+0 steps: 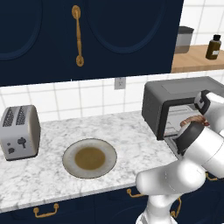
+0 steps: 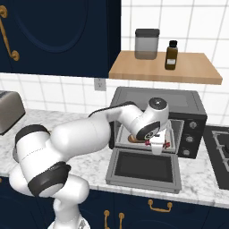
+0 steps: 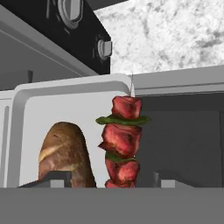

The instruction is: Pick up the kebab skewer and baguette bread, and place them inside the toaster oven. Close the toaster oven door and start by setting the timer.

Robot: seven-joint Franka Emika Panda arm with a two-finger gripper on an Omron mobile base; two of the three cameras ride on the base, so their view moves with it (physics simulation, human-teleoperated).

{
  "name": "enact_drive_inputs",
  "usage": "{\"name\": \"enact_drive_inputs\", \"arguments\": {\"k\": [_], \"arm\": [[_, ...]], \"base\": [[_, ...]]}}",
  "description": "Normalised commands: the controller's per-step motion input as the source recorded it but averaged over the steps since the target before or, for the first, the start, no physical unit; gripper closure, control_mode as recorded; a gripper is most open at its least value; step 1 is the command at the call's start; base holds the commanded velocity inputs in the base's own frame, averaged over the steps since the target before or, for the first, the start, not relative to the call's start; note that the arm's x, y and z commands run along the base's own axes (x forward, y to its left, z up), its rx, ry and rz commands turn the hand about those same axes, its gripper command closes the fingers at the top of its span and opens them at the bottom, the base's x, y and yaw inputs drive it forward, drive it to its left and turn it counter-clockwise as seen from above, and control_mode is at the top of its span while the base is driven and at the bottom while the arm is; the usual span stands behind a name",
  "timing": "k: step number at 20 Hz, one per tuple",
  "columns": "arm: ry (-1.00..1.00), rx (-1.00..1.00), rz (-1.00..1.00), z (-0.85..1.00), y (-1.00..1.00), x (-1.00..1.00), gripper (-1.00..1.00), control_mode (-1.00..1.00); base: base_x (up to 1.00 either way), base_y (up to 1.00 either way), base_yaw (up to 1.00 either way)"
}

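The pincer (image 3: 112,181) hangs at the mouth of the toaster oven (image 2: 197,107), its two fingertips (image 3: 54,179) spread wide with nothing clamped between them. The kebab skewer (image 3: 122,142), red chunks with green slices, sits between the tips but touches neither. The baguette bread (image 3: 65,153) lies just beside it inside the oven. The toaster oven door (image 2: 144,169) is dropped flat onto the marble desk (image 1: 48,175), toward the near edge. Left of the oven, a round plate (image 1: 89,158) rests on the desk, and farther left stands a silver toaster (image 1: 18,132).
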Motion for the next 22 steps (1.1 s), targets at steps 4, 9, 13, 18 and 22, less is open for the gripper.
{"name": "enact_drive_inputs", "arguments": {"k": [4, 9, 13, 18, 22], "arm": [[0.00, 0.00, 0.00, 0.00, 0.00, 0.00, -1.00, -1.00], [0.00, 0.00, 0.00, 0.10, -0.09, 0.00, -1.00, -1.00], [0.00, 0.00, 0.00, 0.09, -0.29, -0.26, -1.00, -1.00], [-0.01, -0.06, 0.11, 0.14, -0.20, -0.57, -1.00, -1.00], [-0.05, -0.21, 0.33, 0.04, 0.14, -0.81, -1.00, -1.00]], "base": [[0.00, 0.00, 0.00], [0.00, 0.00, 0.00], [0.00, 0.00, 0.00], [0.00, 0.00, 0.00], [0.00, 0.00, 0.00]]}}
